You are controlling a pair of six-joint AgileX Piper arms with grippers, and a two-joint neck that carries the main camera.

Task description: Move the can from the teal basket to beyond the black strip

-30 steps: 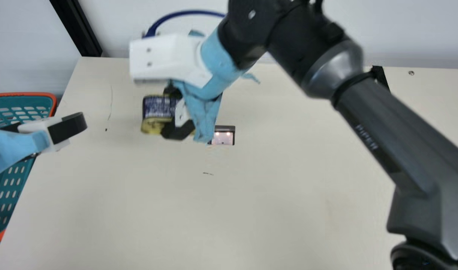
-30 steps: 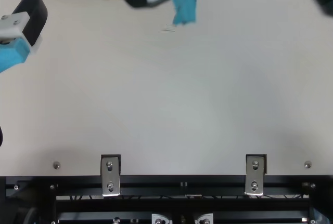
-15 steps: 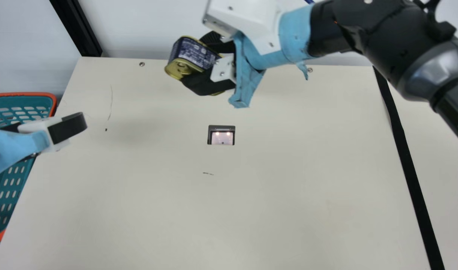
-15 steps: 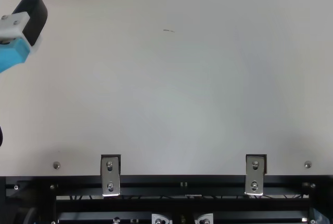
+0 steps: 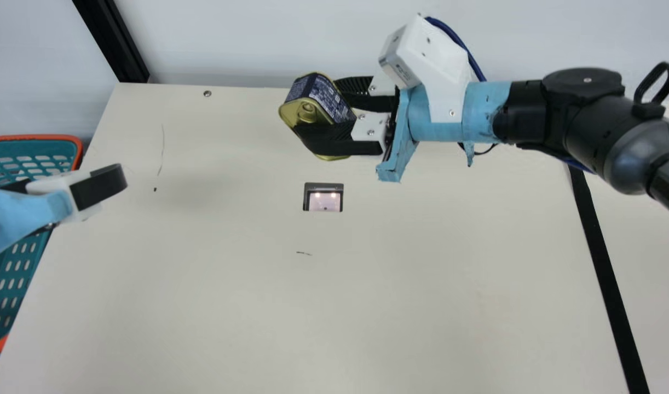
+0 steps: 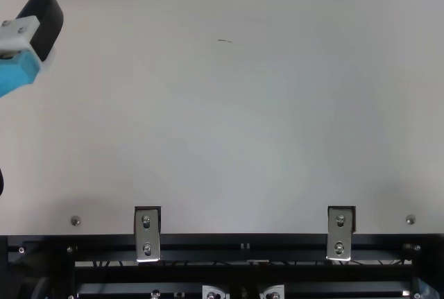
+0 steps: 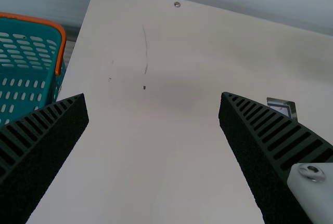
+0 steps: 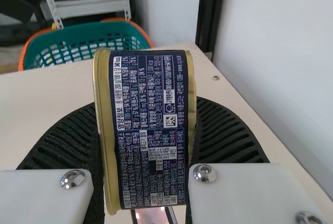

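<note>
My right gripper point(image 5: 334, 114) is shut on the navy and gold can point(image 5: 311, 92), held tilted above the table's far part, left of the black strip point(image 5: 603, 262). In the right wrist view, the can point(image 8: 151, 141) is pinched between both ribbed fingers of the gripper point(image 8: 146, 122). My left gripper point(image 5: 70, 185) stands over the right edge of the teal basket point(image 5: 36, 138); in the left wrist view the gripper point(image 7: 154, 99) is open, its fingers wide apart beside the basket point(image 7: 51, 86).
A small dark-framed panel point(image 5: 323, 198) lies in the tabletop in front of the can. A pale wall point(image 5: 258, 38) rises behind the table's far edge, with a black post point(image 5: 113, 44) at the back left. The right forearm passes over the strip's far end.
The right arm has swung to the right in the main view, carrying the can from the left-centre of the table to farther right. The black strip has come into view. My left arm has kept still.
</note>
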